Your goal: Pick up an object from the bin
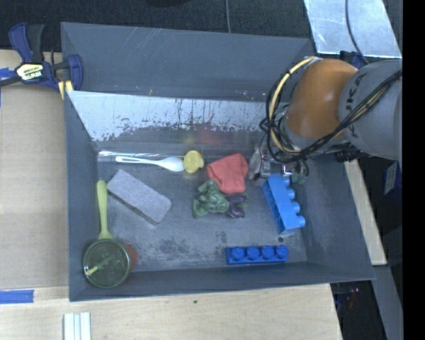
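While the hand (272, 167) is set low at the right side of the grey bin (184, 55), it is found at the upper end of a long blue studded brick (284, 205), which lies slanted along the right wall. A red lump (227, 173) lies just beside the hand on the left. Whether the hand is wide or narrow cannot be told, since it is masked by the orange wrist cover (320, 98) and cables; nothing is seen to be held.

The step in hand is judged to be the approach to a grasp, with nothing lifted yet. The blue brick or the red lump is taken as the likely target, though which cannot be settled. For the next move, a closing on the chosen thing would be called for, then a straight lift clear of the wall.

Elsewhere a second blue brick (256, 254) lies by the front wall. A green figure (210, 200), a yellow ball (193, 162), a white spoon (152, 162), a grey block (138, 196) and a green round-headed tool (106, 263) are spread to the left, well apart from the hand.
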Action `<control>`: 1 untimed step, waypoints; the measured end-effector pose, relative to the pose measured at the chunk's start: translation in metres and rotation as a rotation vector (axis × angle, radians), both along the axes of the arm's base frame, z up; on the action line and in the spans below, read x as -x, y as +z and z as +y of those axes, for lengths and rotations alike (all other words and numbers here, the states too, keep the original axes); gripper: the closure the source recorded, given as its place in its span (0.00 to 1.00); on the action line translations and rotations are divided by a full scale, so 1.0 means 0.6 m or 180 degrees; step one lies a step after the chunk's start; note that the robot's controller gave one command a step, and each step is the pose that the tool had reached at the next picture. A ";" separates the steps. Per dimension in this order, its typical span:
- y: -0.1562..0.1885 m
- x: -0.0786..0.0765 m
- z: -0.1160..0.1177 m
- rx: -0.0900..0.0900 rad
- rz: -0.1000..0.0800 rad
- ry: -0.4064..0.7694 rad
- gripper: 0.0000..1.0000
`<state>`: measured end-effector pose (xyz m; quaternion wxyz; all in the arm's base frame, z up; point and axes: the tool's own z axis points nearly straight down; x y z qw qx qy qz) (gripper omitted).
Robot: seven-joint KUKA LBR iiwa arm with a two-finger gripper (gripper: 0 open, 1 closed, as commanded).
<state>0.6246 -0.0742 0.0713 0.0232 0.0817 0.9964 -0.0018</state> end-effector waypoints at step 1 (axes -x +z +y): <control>0.059 0.009 -0.007 0.0004 -0.0012 0.0051 0.00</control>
